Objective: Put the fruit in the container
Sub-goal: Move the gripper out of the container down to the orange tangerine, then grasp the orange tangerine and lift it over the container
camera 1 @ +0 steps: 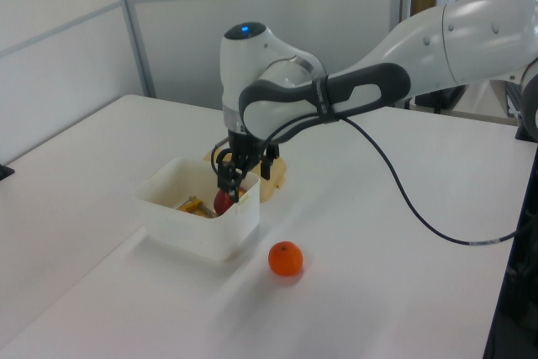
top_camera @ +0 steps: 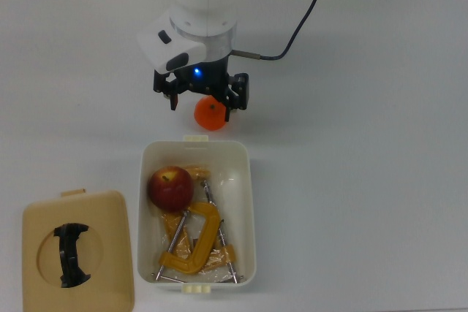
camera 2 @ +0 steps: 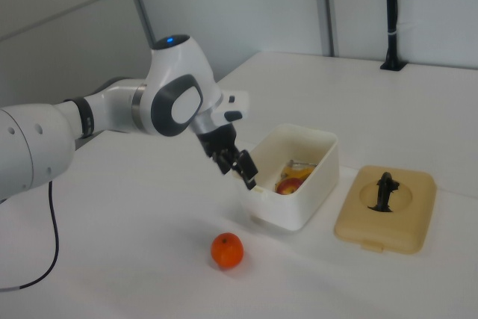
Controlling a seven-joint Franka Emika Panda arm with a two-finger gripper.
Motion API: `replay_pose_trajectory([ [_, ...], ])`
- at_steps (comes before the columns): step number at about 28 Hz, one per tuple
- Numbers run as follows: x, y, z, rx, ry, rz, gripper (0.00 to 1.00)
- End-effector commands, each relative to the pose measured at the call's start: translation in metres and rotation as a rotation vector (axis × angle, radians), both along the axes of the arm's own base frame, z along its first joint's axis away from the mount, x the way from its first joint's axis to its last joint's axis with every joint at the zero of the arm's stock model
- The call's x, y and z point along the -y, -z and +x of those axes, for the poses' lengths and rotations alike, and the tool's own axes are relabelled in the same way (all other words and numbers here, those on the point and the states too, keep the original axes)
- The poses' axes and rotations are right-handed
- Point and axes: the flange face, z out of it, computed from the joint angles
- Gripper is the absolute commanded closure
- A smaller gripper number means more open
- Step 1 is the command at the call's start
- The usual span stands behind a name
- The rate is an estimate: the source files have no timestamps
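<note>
Apple lies in tub, beside clamps. Orange sits on surface just outside tub's short end. Hand hangs above orange, empty, fingers spread wide. Step in hand, likely: grasp orange. Centre fingers either side of orange, descend straight, close gently; round fruit may roll if nudged. Then lift clear of tub rim.

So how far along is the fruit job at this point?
About halfway. The apple already lies in the tub beside the clamps. The open, empty gripper hangs above the orange, which sits on the table outside the tub. Left: grasp the orange and put it in.
</note>
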Motion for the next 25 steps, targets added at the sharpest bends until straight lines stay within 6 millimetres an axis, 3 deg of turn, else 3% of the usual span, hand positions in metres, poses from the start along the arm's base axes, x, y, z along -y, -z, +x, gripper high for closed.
replay_pose_trajectory([
  [1,-0.015,0.032,-0.018,-0.069,-0.058,-0.026,0.0],
  [12,-0.026,0.069,-0.034,-0.125,-0.089,-0.051,0.0],
  [18,-0.033,0.101,-0.047,-0.133,-0.118,-0.075,0.0],
  [25,-0.029,0.118,-0.052,-0.142,-0.141,-0.111,0.0],
])
